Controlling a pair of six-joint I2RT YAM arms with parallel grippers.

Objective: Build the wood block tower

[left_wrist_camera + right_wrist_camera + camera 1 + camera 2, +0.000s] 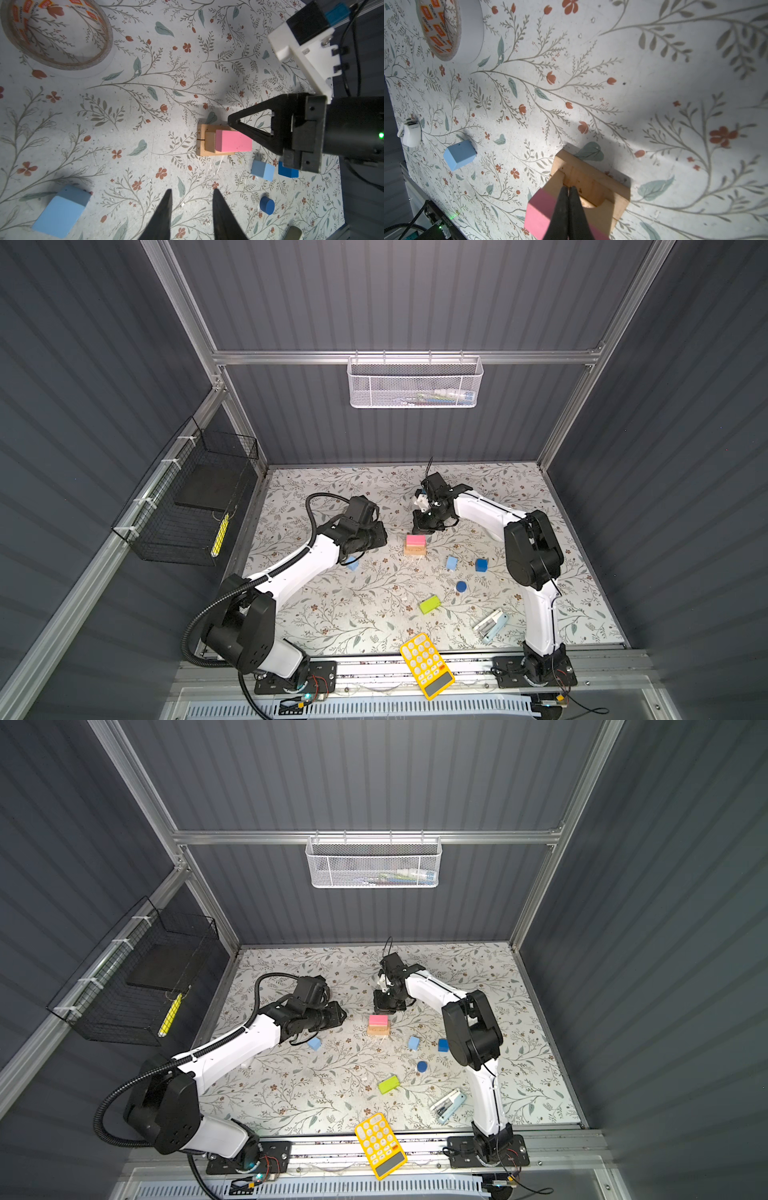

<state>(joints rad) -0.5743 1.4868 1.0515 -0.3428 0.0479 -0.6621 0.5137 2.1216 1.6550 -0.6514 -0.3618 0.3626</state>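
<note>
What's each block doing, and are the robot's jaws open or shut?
Pink bar: stacked on tan bars.
Green bar: lying loose.
Light-blue cube near left arm: loose.
Other light-blue cube: loose.
Dark-blue cube: loose.
Dark-blue cylinder: loose, on end.
Left gripper: jaws open, empty.
Right gripper: jaws shut, empty.

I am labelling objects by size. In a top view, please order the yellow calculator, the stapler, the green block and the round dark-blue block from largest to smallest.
1. yellow calculator
2. stapler
3. green block
4. round dark-blue block
The calculator lies nearer the camera, yet its lead is clear.
</note>
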